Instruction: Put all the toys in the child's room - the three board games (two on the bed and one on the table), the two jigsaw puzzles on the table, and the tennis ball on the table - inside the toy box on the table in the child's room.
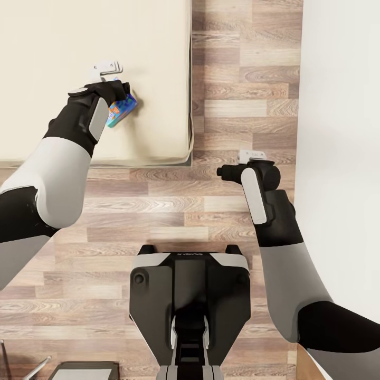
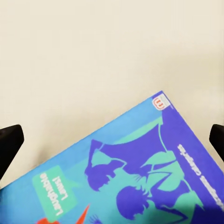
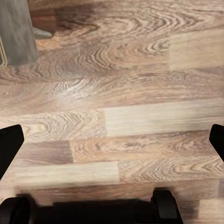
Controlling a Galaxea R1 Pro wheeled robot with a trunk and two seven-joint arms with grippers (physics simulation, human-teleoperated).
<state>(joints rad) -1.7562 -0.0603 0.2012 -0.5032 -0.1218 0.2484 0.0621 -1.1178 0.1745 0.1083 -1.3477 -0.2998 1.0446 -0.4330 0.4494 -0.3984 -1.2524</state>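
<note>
Nearest the robot base (image 1: pixel 190 311), at two o'clock, the right gripper (image 3: pixel 112 140) is held released over wooden floor (image 1: pixel 158 206), fingers spread wide. Farther off, at eleven o'clock, one board game (image 2: pixel 140 172) is seen flat on the bed (image 1: pixel 63 42), its long axis running diagonally, from seven toward one o'clock. Above it the left gripper (image 2: pixel 112 140) is held spread, grasping nothing.

Head looks down; wrists close: bed (image 1: pixel 79 53), floor (image 3: pixel 140 116).
</note>
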